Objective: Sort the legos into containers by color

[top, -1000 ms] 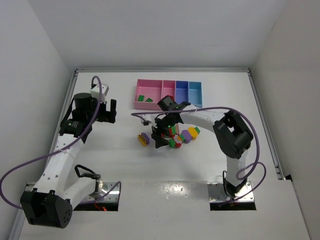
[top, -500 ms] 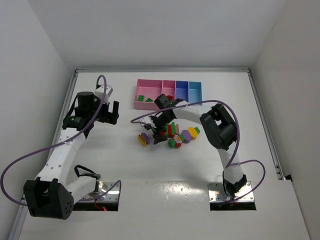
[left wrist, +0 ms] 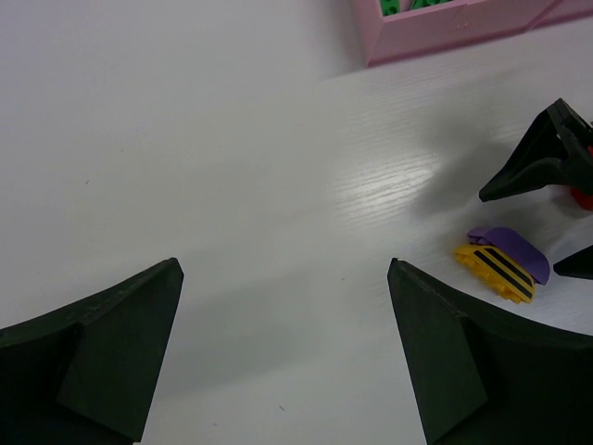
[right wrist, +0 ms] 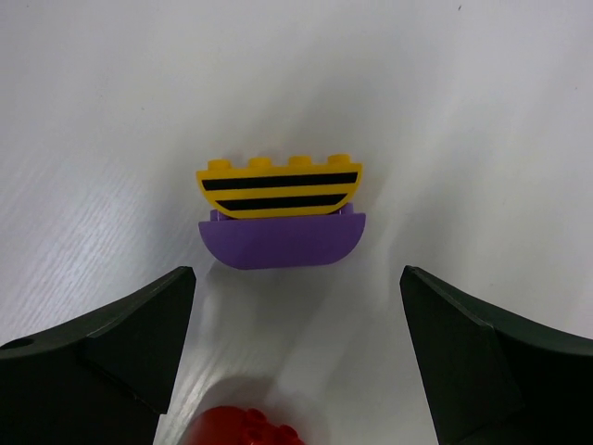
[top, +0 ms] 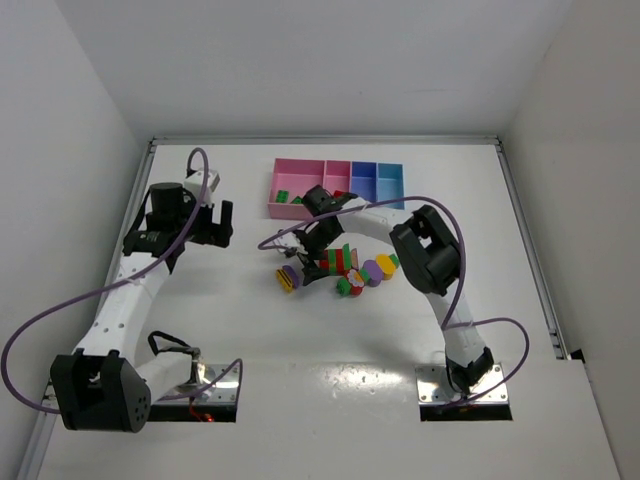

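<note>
Over on the left side of the white surface (top: 230, 310), the left pincer (top: 224, 226) hangs with its jaws spread wide, holding nothing. Further right, a yellow black-striped brick (right wrist: 278, 185) lies on the surface, pressed against a purple brick (right wrist: 283, 241), a little apart from the rest. The right pincer (right wrist: 296, 278) hovers just over that pair, jaws wide and empty, with a red brick (right wrist: 246, 428) close beneath it. Right of it sits the loose heap of legos (top: 358, 268). Behind them stand the containers (top: 290, 211), with green bricks (top: 285, 197) in the wide pink one.
</note>
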